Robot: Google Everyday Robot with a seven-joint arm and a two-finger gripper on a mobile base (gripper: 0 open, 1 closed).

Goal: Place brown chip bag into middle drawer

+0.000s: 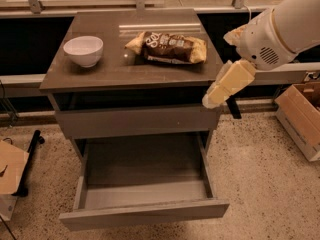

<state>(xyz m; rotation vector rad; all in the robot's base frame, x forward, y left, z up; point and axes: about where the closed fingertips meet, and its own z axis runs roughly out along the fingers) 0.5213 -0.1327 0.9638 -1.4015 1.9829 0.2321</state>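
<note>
The brown chip bag lies flat on the grey cabinet's top, right of centre. The middle drawer is pulled out wide below it and holds nothing I can see. My gripper hangs from the white arm at the right, just off the cabinet's right front corner. It is in front of and to the right of the bag, apart from it and holding nothing I can see. It sits higher than the cabinet's top, above the open drawer's right side.
A white bowl stands on the cabinet top at the left. A cardboard box stands on the floor at the right. Flat cardboard and a black pole lie on the floor at the left. A railing runs behind the cabinet.
</note>
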